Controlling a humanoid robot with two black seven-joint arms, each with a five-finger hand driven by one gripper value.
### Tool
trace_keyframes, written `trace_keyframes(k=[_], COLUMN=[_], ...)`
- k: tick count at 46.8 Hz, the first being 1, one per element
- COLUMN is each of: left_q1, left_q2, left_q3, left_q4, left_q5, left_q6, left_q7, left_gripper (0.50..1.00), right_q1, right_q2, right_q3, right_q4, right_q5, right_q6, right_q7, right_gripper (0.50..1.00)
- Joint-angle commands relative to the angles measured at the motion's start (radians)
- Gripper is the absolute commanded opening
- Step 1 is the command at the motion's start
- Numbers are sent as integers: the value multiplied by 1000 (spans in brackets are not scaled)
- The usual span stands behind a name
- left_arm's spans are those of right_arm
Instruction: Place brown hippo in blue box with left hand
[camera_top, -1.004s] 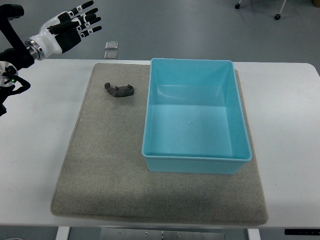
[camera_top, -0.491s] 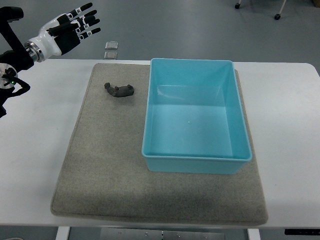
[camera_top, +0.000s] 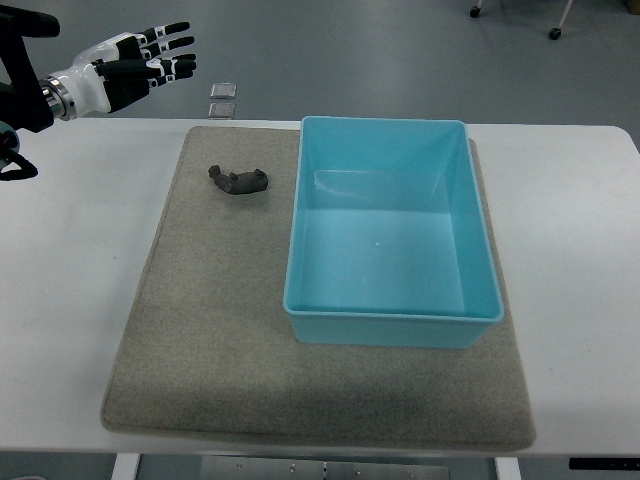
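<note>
White-and-black left hand (camera_top: 135, 68) hovering beyond the table's (camera_top: 60, 260) far left corner, fingers stretched out and holding nothing, likely readying a reach. Lying well apart on the grey mat (camera_top: 210, 330), just left of the blue box (camera_top: 392, 320): brown hippo (camera_top: 238, 180), untouched, too small to make out its pose. Showing nothing of the right arm; cutting off the left forearm at the edge.

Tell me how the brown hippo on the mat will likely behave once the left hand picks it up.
The brown hippo looks small and solid, so it is probably light and stiff rather than floppy. It lies low on the grey mat, so it seems unlikely to roll or tip. Being so small beside the open left hand, it may slip between the fingers.
</note>
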Motion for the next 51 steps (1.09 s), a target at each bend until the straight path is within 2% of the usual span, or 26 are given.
trace_keyframes(k=[1, 8, 15, 24, 30, 41, 46, 51], left_q1=[-4, -9, -16, -27, -27, -27, -25, -29], left_q2=[1, -1, 9, 33, 36, 30, 24, 24], left_q3=[2, 2, 31, 37, 64, 192, 232, 271], left_q4=[-5, -11, -84, -203, -275, -335, -335, -330], left_q5=[67, 195, 330, 612, 718, 891, 904, 905], left_q6=[0, 0, 0, 8, 141, 416, 457, 461], left_q7=[-1, -24, -54, -182, -205, -208, -208, -208], left_gripper=[996, 990, 990, 990, 990, 988, 988, 986], right_q1=[0, 0, 0, 0, 0, 0, 0, 0], right_q2=[0, 0, 0, 0, 0, 0, 0, 0], right_q3=[0, 0, 0, 0, 0, 0, 0, 0], right_q4=[0, 0, 0, 0, 0, 0, 0, 0], right_q5=[0, 0, 0, 0, 0, 0, 0, 0], right_q6=[0, 0, 0, 0, 0, 0, 0, 0], right_q7=[-1, -1, 1, 1, -1, -1, 1, -1], right_gripper=[936, 936, 936, 936, 936, 936, 936, 936])
